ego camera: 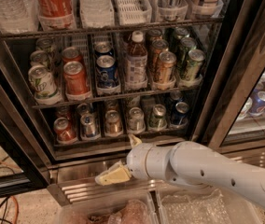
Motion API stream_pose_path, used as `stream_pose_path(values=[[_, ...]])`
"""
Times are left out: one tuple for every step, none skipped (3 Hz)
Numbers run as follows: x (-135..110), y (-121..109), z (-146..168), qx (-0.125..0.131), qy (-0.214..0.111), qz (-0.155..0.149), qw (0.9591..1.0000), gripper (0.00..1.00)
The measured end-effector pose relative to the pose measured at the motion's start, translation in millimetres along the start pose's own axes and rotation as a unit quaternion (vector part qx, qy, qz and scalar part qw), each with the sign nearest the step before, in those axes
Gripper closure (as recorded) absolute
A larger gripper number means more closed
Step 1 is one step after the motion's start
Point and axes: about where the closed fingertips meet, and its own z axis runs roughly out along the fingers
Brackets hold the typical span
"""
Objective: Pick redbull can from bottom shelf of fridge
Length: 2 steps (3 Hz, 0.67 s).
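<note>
Your end effector (117, 160) sits low by the fridge (230, 92) base, jaws apart, empty; redbull can (89, 124) on bottom shelf (123, 136), second from left.

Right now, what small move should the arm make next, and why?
Probably raise the pincer up and slightly left: it hangs open below the bottom shelf, while the redbull can stands second from left there, untouched.

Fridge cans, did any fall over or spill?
Nothing stands out. The six front cans on the bottom shelf, the redbull can included, stand upright in their lanes. The gripper sits below that shelf, before the fridge base, touching no can.
</note>
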Motion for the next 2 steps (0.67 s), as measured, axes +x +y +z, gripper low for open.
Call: stream_pose_path(values=[[-3.5,-6.2,42.1,-0.006,-0.038,0.013,0.9992,0.00],[-4.2,-4.7,43.9,-0.004,-0.038,0.010,0.9992,0.00]])
